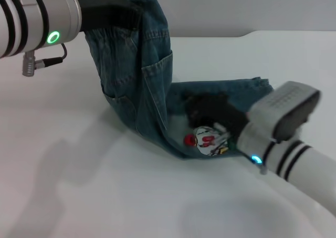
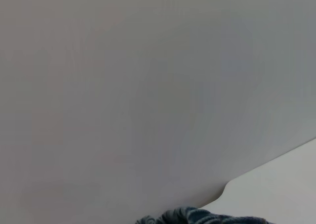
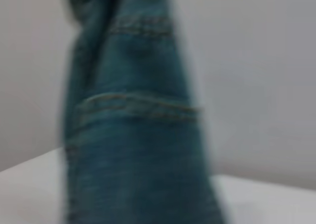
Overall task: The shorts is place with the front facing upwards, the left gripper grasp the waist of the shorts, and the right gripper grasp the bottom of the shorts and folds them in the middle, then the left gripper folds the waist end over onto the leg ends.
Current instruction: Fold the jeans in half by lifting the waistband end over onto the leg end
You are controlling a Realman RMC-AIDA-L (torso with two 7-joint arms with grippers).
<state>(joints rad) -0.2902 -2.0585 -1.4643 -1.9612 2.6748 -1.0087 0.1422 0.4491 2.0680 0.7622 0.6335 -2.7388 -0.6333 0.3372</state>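
Shorts (image 3: pixel 133 135) hang upright close to camera, orange seam stitching across denim; white table (image 3: pixel 29 184) beneath.

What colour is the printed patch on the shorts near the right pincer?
White with red and a little yellow, on the blue denim shorts; the print shows best in the head view.

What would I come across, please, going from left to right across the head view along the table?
Silver-white left arm with green ring light → its black left claw holding up the waist end → hanging blue denim shorts → cartoon print → black right claw on the leg end → silver right wrist with cyan light.
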